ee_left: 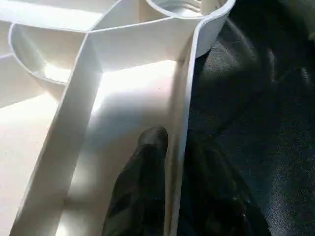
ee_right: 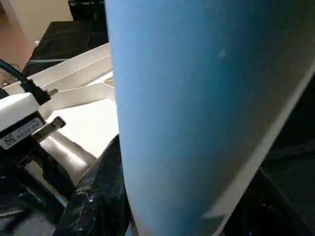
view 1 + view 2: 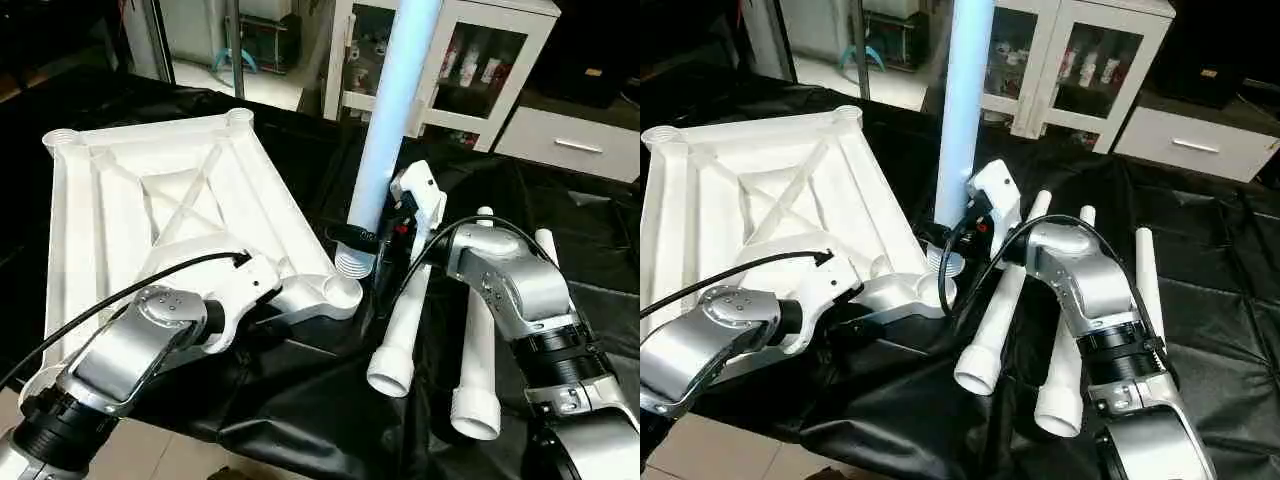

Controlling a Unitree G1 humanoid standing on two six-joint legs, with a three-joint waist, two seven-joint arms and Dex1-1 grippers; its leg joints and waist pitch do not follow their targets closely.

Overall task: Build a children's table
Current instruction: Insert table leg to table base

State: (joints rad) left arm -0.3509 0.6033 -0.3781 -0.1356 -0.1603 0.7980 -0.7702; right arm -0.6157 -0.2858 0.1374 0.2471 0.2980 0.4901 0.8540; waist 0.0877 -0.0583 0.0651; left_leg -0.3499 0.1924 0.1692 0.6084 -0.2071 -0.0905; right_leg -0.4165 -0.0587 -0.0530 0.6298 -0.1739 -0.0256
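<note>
Nearest, three loose table legs (image 3: 400,330) lie side by side on the black cloth (image 3: 300,410), beside the right forearm. Left of them, the left gripper (image 1: 170,147) straddles the side rim of the upturned white table top (image 3: 130,190), one finger (image 1: 147,172) inside the rim and one outside, near the corner socket (image 3: 342,290). Next to that socket, the right gripper (image 3: 365,240) clamps a fourth leg (image 3: 395,110) upright, its threaded end hanging just above the cloth. Farther back stands a white glass-door cabinet (image 3: 480,60).
</note>
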